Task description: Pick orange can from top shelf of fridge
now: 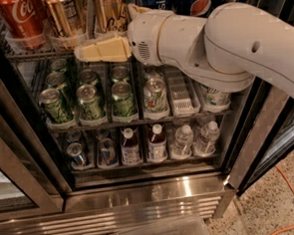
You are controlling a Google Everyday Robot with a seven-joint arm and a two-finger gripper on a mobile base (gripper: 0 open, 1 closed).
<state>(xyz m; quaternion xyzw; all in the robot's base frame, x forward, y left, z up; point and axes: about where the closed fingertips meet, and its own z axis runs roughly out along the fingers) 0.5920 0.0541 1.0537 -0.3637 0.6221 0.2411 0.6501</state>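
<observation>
Just below the orange can (pixel 111 11): end effector (pixel 102 49), a pale wedge lying level across the front edge of the top shelf (pixel 33 55), its tip down-left of the can
orange can: upright in its lane tray on the top shelf of the fridge (pixel 141 192), long axis vertical; it sits up and a little right of the end effector tip, close, touching or not unclear
end effector state: wide open; nothing seen held
arm (pixel 242 39): the only one, comes in from the right of the orange can, wrist housing just beside the can
neighbours: gold can (pixel 65 15) just left of the orange can, red Coca-Cola can (pixel 20 17) further left, blue Pepsi cans (pixel 200 4) to its right behind the arm
next move (judgement): probably rise from shelf-edge height to can-body height, keeping right of the gold can
hidden: orange can's top cut off by the frame edge, right side covered by the wrist housing, lettering only partly readable, rows behind it not visible
</observation>
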